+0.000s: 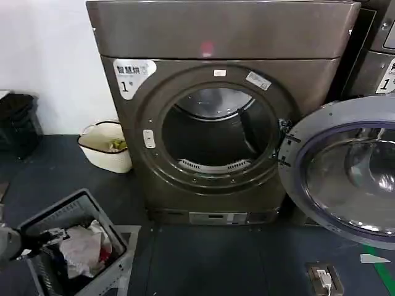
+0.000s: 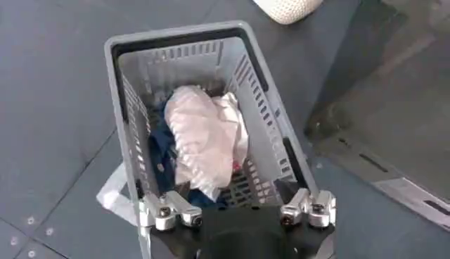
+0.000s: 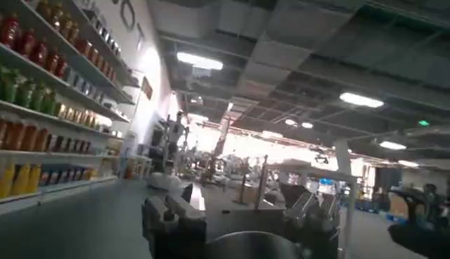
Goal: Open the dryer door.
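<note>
Dryer door (image 1: 345, 172) swung fully wide beside the dryer (image 1: 216, 111), drum exposed; task looks complete. Left gripper (image 2: 238, 213) hovers above the laundry basket (image 2: 126, 56), jaws wide, holding nothing. Right gripper (image 3: 239, 218) points away from the dryer, jaws spread, empty.

We see the dryer (image 1: 216, 37) in brushed bronze-grey metal, its door (image 1: 345, 172) ringed in glossy chrome around dark, smooth glass with a matt grey-blue plastic rim. Below our left tool (image 2: 238, 211), a slotted grey plastic basket (image 2: 133, 56) holds soft, crumpled cloth (image 2: 204, 134).
</note>
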Tool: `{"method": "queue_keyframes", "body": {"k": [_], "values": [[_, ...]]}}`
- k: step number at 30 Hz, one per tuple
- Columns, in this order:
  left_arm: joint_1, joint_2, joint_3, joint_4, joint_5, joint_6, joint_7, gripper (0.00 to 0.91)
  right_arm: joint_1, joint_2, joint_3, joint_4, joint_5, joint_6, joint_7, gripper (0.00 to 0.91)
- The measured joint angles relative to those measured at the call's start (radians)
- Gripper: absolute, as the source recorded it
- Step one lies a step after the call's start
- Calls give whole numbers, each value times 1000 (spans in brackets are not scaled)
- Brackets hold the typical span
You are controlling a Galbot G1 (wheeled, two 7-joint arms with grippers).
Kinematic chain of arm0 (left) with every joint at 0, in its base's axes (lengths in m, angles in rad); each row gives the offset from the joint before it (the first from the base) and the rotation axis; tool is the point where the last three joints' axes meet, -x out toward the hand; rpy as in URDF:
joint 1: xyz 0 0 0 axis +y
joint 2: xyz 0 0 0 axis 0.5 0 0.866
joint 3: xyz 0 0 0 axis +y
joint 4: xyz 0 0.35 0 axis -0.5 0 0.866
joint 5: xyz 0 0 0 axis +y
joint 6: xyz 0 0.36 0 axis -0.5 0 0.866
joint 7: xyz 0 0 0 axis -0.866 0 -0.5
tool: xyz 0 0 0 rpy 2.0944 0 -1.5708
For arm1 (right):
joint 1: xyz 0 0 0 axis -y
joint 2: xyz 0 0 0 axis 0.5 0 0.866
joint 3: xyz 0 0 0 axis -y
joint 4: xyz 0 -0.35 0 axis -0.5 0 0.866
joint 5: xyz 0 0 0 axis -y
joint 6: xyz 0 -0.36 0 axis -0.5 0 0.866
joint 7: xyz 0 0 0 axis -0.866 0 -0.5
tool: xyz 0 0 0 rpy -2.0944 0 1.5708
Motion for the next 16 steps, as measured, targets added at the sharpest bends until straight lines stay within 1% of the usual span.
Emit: {"method": "queue_keyframes", "body": {"k": [16], "values": [[1, 1, 0, 10, -1, 0, 0, 907, 3, 0, 4, -10, -1, 4, 7, 907]]}}
